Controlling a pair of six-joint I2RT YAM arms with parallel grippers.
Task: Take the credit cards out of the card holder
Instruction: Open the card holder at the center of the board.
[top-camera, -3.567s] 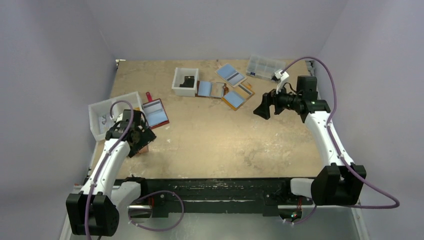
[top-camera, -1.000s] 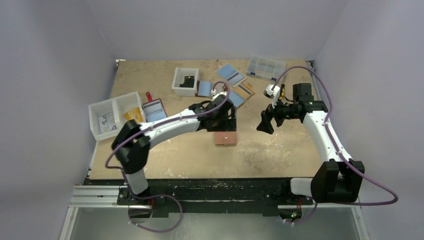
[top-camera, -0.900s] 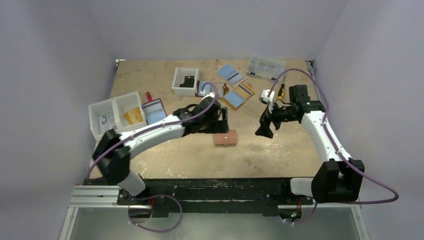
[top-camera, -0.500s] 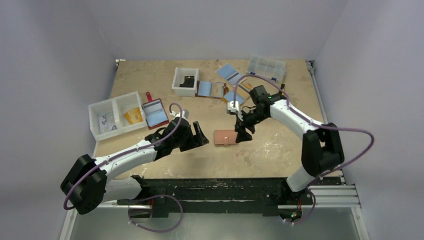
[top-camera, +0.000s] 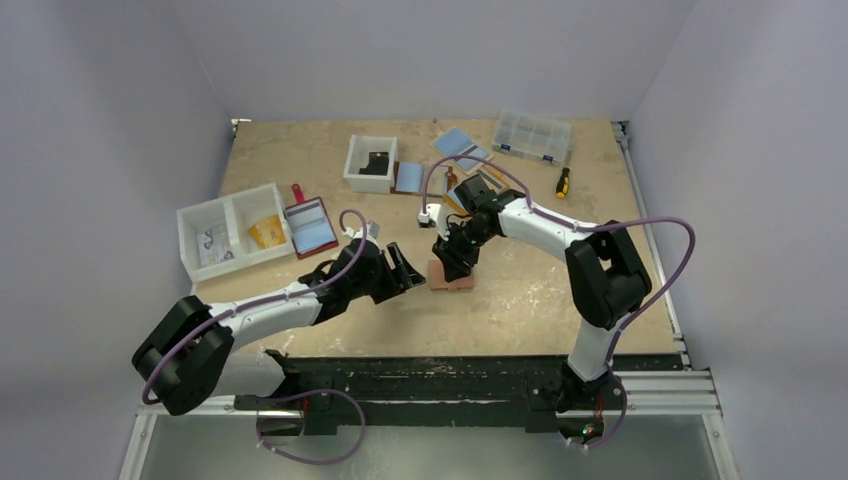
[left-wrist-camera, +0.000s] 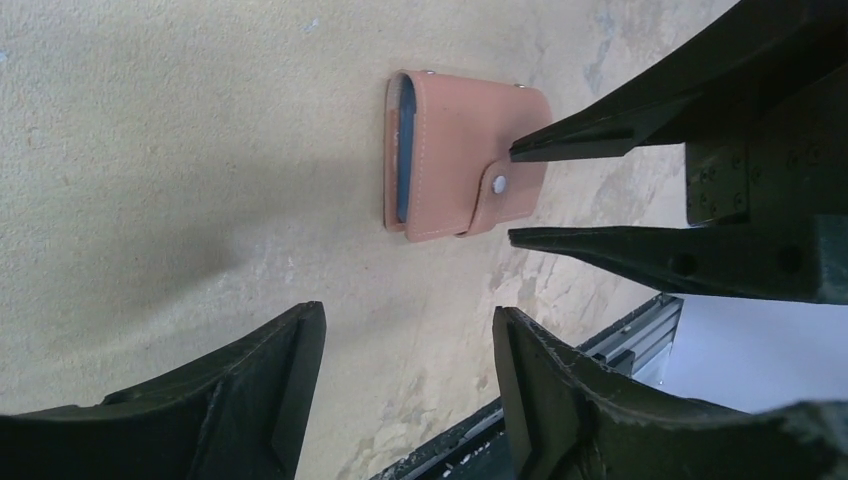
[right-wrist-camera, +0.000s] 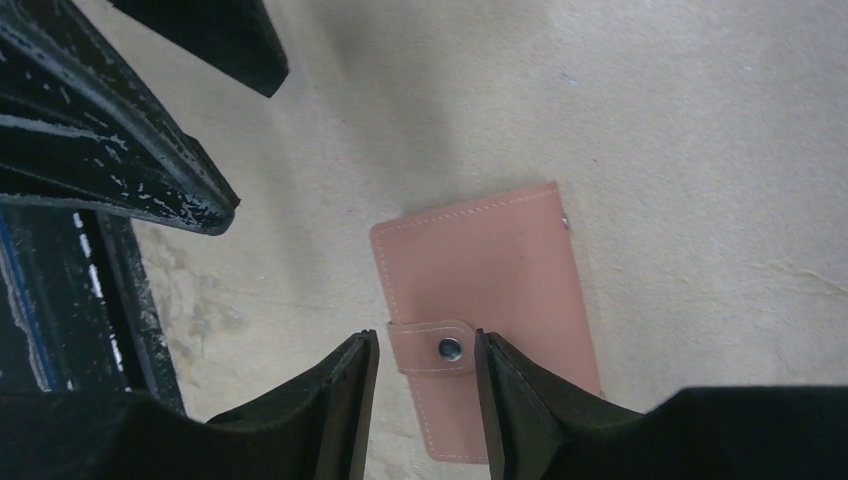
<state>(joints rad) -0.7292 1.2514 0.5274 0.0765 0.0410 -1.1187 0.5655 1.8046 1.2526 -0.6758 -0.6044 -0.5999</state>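
Tan card holder (right-wrist-camera: 490, 290) snapped closed, right gripper (right-wrist-camera: 422, 345) spread over it, left gripper (left-wrist-camera: 408, 315) spread nearby

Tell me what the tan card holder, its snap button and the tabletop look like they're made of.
The card holder looks like leather or faux leather: matte tan, light stitching along its edges. Its snap button looks metal: small, round, shiny. The tabletop seems a wood or cork-like board: matte beige, mottled, scuffed.
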